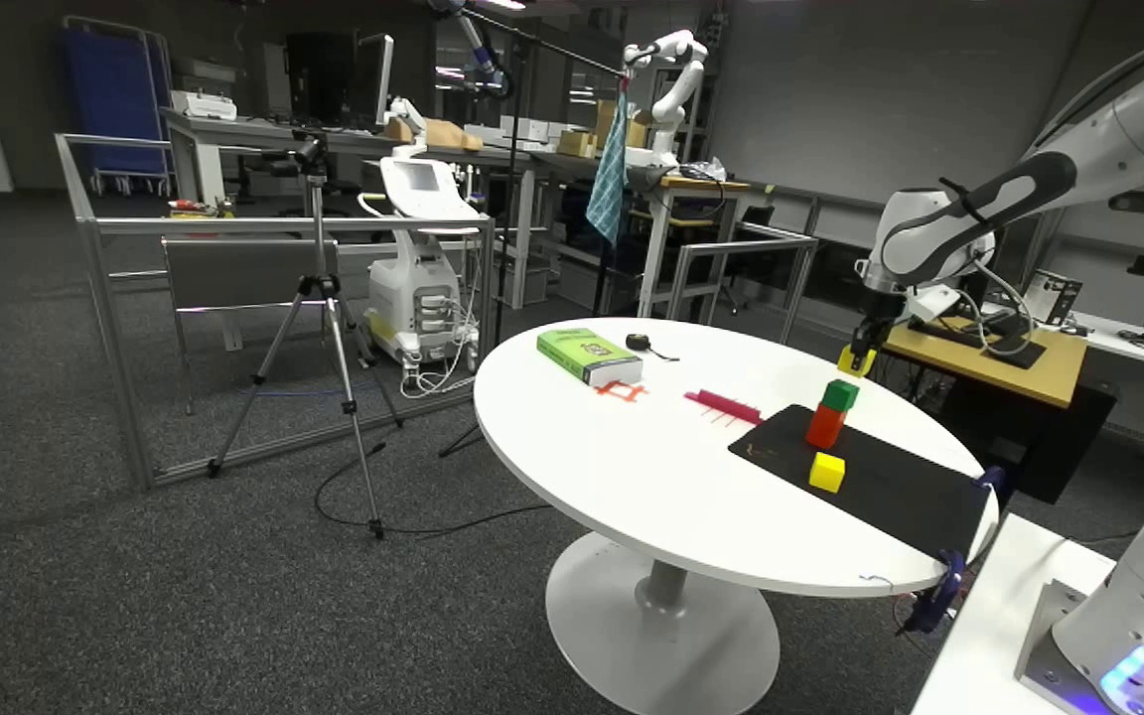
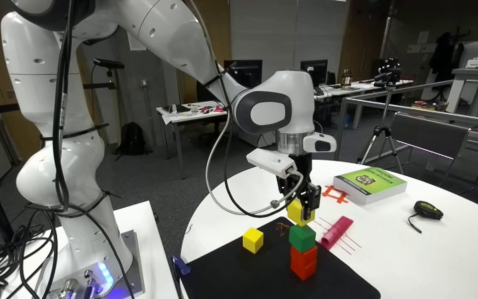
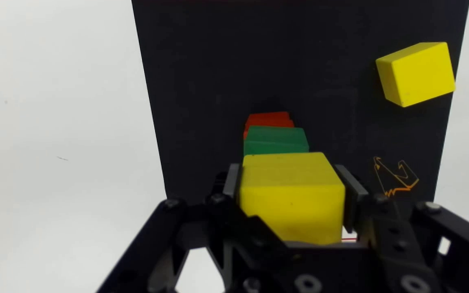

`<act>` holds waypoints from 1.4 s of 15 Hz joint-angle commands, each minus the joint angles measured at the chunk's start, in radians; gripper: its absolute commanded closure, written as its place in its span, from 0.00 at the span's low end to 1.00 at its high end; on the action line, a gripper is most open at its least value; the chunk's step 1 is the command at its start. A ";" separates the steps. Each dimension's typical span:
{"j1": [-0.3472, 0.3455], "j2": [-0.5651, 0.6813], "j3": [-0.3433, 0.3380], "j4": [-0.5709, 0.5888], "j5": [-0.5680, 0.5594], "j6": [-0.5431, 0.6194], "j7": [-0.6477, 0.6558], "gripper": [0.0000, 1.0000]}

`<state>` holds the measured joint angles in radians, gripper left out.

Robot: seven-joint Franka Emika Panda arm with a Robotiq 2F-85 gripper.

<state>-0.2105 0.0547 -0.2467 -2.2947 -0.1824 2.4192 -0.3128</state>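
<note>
1. Farthest left in an exterior view, the white robot arm stands fixed on a white bench, its base glowing blue.
2. Beside the bench, a blue clamp sits at the edge of the round white table.
3. Next, a loose yellow cube lies on the black mat.
4. Right of that cube and apart from it, two red cubes stand one upon the other, with a green cube on top.
5. Over these, the gripper is closed on the held yellow cube, pinching it on two sides just above the green one, a narrow gap between.
6. Beyond, a pink piece with thin strands rests on the table.
7. Farther right, a thick green book lies flat.
8. Rightmost of these, a black tape measure trails its strap.
</note>
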 commanded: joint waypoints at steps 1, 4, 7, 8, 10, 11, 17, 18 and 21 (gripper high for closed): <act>-0.011 0.041 0.007 0.056 -0.006 -0.013 0.008 0.67; -0.012 0.063 0.007 0.076 -0.008 -0.017 0.008 0.67; -0.013 0.078 0.007 0.085 -0.009 -0.015 0.009 0.67; -0.014 0.082 0.006 0.084 -0.010 -0.011 0.012 0.67; -0.015 0.083 0.006 0.077 -0.010 -0.007 0.011 0.67; -0.016 0.083 0.006 0.074 -0.010 -0.005 0.011 0.67; -0.018 0.086 0.005 0.064 -0.008 0.001 0.008 0.67; -0.018 0.089 0.006 0.063 -0.004 0.004 0.007 0.67; -0.019 0.093 0.006 0.063 -0.004 0.007 0.007 0.67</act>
<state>-0.2124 0.1458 -0.2474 -2.2375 -0.1817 2.4188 -0.3128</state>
